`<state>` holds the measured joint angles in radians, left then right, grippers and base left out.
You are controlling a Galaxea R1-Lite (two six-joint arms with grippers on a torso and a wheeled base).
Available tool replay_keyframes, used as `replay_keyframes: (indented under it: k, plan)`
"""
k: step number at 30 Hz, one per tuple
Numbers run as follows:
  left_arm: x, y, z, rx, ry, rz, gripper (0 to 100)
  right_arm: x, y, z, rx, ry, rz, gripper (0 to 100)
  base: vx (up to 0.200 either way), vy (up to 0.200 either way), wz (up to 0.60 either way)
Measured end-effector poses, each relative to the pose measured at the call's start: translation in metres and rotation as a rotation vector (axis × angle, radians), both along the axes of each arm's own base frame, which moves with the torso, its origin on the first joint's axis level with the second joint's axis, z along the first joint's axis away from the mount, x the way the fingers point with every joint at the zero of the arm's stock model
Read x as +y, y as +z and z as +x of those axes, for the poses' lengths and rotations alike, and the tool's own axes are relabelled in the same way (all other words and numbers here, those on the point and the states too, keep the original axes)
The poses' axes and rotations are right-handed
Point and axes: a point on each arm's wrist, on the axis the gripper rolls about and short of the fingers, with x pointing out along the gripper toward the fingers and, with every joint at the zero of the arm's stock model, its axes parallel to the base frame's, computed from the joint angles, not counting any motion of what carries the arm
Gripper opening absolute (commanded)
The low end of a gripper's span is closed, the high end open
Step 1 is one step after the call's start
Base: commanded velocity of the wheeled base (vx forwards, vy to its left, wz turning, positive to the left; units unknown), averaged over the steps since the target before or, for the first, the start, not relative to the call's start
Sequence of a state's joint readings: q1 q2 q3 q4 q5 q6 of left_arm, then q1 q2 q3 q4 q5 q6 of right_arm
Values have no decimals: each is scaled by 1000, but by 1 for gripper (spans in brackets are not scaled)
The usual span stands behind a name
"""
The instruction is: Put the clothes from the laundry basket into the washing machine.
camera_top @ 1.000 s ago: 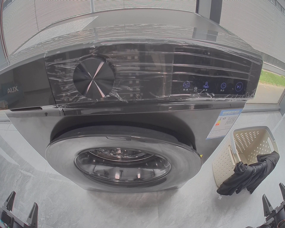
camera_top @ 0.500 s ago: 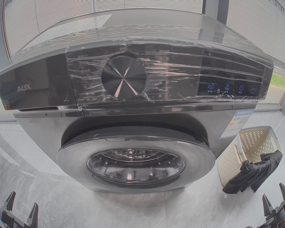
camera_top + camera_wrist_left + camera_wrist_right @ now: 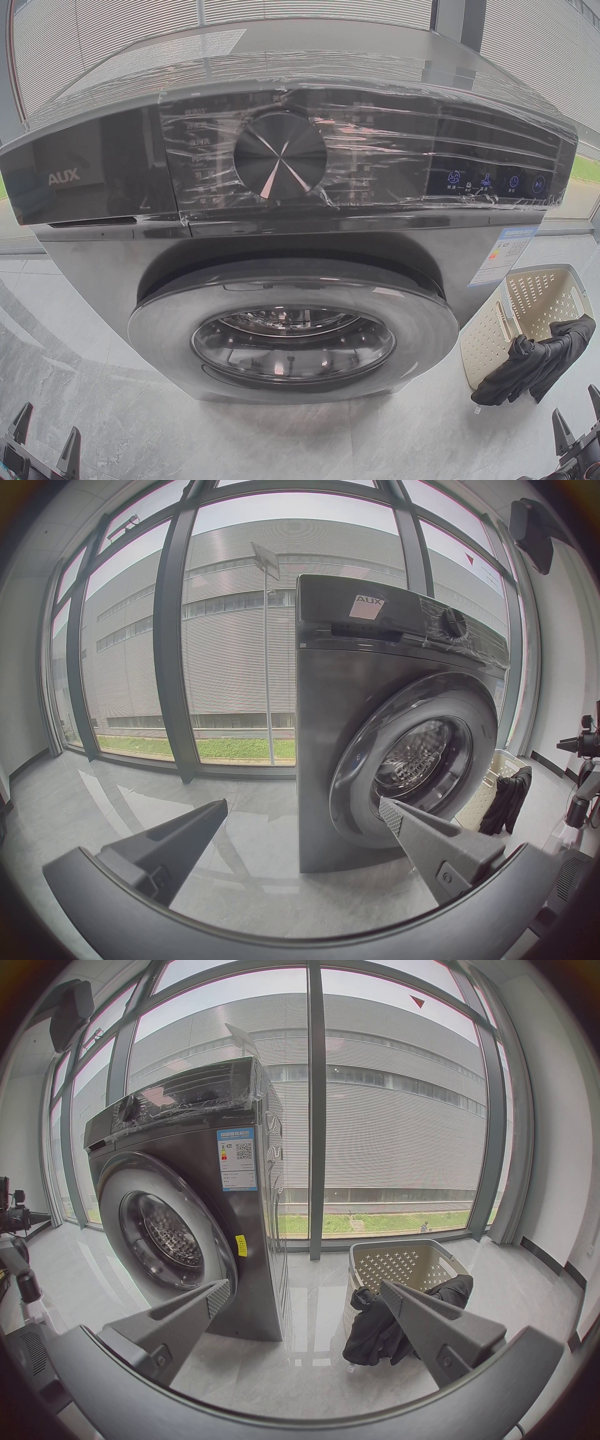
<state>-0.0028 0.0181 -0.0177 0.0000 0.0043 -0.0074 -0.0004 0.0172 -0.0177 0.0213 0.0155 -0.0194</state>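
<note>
A grey front-loading washing machine (image 3: 294, 250) stands before me, its round glass door (image 3: 292, 340) shut. To its right on the floor stands a cream laundry basket (image 3: 544, 294) with black clothes (image 3: 531, 365) draped over its front rim. The machine (image 3: 400, 730), basket (image 3: 400, 1263) and clothes (image 3: 375, 1332) also show in the wrist views. My left gripper (image 3: 45, 431) hangs low at the bottom left, open and empty (image 3: 303, 814). At the bottom right my right gripper (image 3: 578, 415) is open and empty (image 3: 306, 1294), a short way in front of the basket.
Pale tiled floor (image 3: 281, 444) lies between me and the machine. Tall windows (image 3: 400, 1116) run behind the machine and basket, with a white wall (image 3: 562, 1166) on the basket's far side.
The whole head view has shifted, so the machine and basket sit further right in the picture: the camera moved. Both grippers keep their places in the picture.
</note>
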Motion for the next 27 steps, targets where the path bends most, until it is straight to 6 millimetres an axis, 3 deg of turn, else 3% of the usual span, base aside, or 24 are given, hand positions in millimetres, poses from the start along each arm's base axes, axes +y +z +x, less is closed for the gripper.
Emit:
replay_keyframes:
  k: [6, 12, 21, 27]
  plan:
    - [0, 0, 0, 0, 0, 0, 100, 0, 0, 0, 0, 8, -23, 100, 0, 0, 0]
    - [0, 0, 0, 0, 0, -1, 100, 0, 3, 0, -31, 17, -32, 100, 0, 200, 0]
    - [0, 0, 0, 0, 0, 0, 100, 1, 5, 0, -49, 26, -34, 100, 0, 0, 0]
    - [0, 0, 0, 0, 1, 0, 100, 3, 35, -11, -143, 114, -41, 100, 0, 0, 0]
